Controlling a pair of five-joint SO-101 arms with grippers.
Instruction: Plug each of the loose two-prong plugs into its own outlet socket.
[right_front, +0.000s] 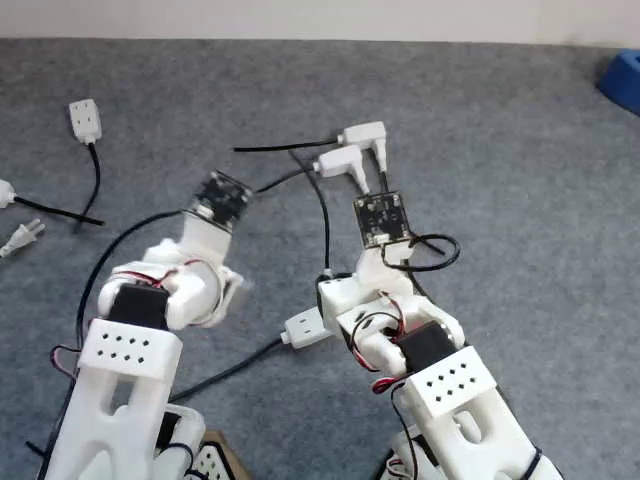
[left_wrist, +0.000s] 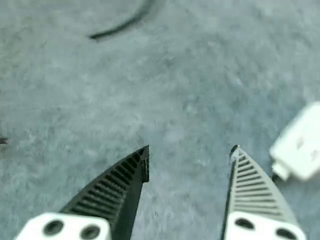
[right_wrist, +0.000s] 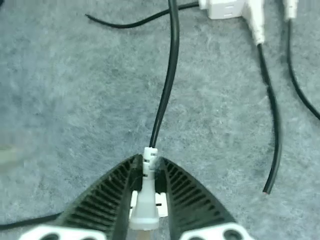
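Right gripper (right_wrist: 148, 159) clamps plug (right_wrist: 145, 205); left gripper (left_wrist: 190, 148) gapes.

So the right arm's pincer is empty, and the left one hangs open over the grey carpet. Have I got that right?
Not quite. The right pincer is not empty: the right wrist view shows it shut on a white plug with a black cord. The left pincer does hang open over the grey carpet.
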